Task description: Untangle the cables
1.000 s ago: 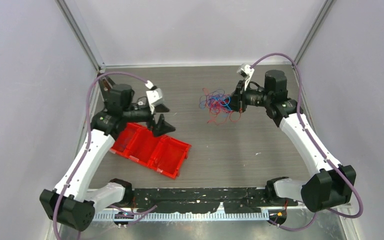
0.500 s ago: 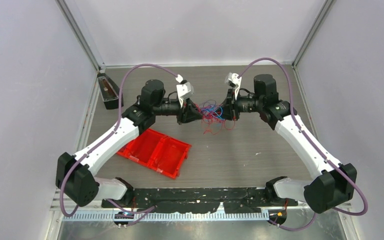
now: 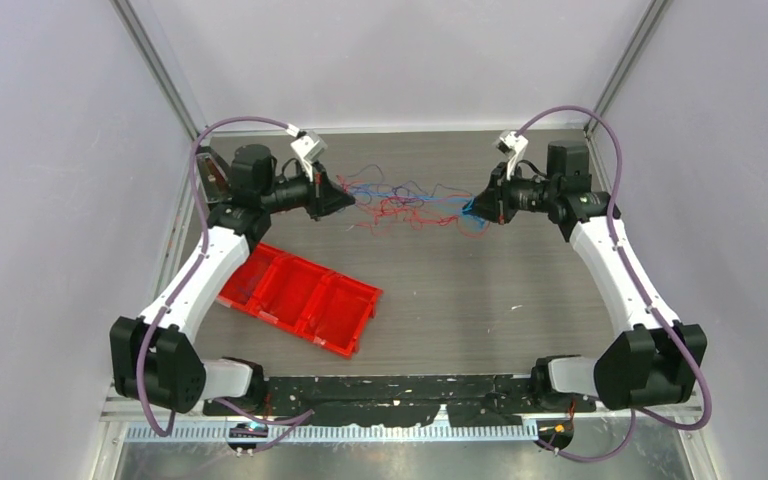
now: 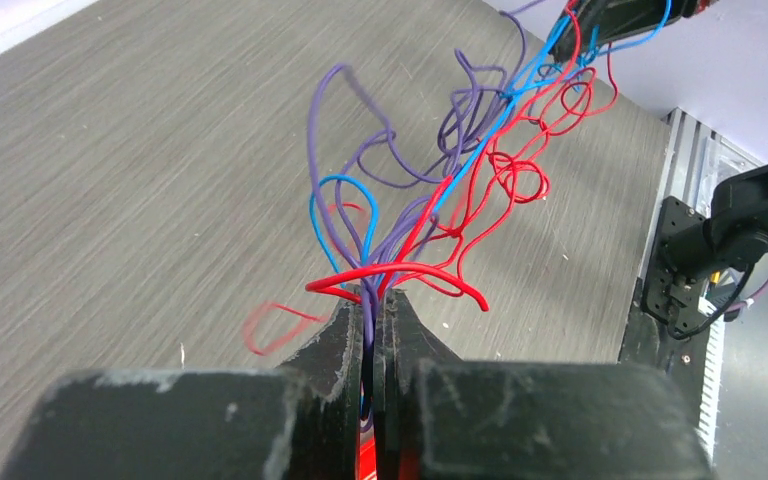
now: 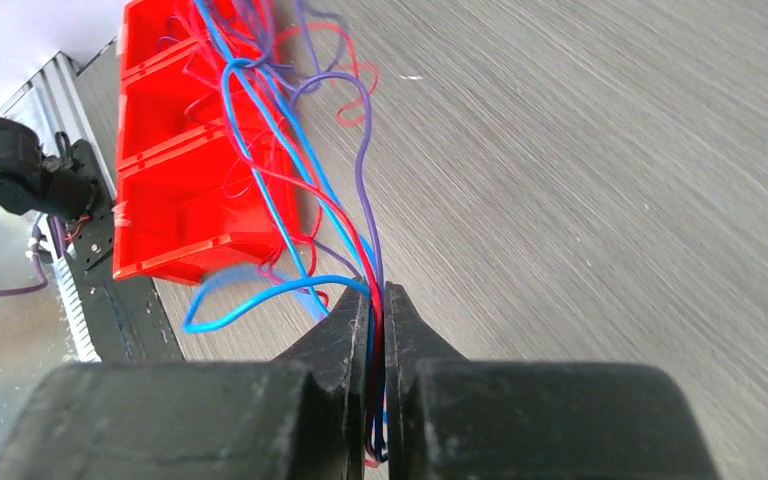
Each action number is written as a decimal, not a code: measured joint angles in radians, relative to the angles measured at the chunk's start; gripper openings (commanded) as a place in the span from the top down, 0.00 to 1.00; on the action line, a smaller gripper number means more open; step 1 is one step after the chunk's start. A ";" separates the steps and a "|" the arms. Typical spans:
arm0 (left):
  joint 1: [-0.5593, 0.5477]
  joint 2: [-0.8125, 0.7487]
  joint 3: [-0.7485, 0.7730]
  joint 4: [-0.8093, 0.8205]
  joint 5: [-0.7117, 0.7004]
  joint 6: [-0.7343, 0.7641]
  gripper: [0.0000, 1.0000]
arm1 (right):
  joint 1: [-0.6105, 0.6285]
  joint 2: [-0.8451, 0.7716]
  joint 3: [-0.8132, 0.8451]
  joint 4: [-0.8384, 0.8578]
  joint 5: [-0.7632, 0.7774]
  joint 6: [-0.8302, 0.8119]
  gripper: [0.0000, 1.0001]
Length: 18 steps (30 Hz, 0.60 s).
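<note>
The cables (image 3: 405, 203) are thin red, blue and purple strands stretched in a loose tangle across the back of the table between my two grippers. My left gripper (image 3: 348, 202) is shut on their left end; in the left wrist view the strands (image 4: 430, 190) fan out from the pinched jaws of this gripper (image 4: 373, 297) toward the far gripper. At the opposite end, my right gripper (image 3: 476, 208) is also shut on cables. The right wrist view shows red, blue and purple strands (image 5: 305, 180) clamped between the closed jaws of that gripper (image 5: 375, 292).
A red tray (image 3: 300, 297) with three compartments lies at the front left of the table. A dark box (image 3: 210, 172) sits at the left wall behind the left arm. Metal frame posts stand at both back corners.
The left gripper swung in from the tray, closed on the tangle, then both grippers pulled apart toward the side walls, stretching the bundle into a long spread.
</note>
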 measured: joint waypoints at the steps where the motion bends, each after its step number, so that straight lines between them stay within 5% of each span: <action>1: 0.009 0.000 -0.001 -0.008 0.003 -0.002 1.00 | -0.017 0.006 0.000 -0.010 -0.002 -0.001 0.95; 18: 0.106 0.235 0.092 -0.161 -0.079 0.002 1.00 | -0.383 0.101 0.206 -0.263 -0.013 -0.128 0.95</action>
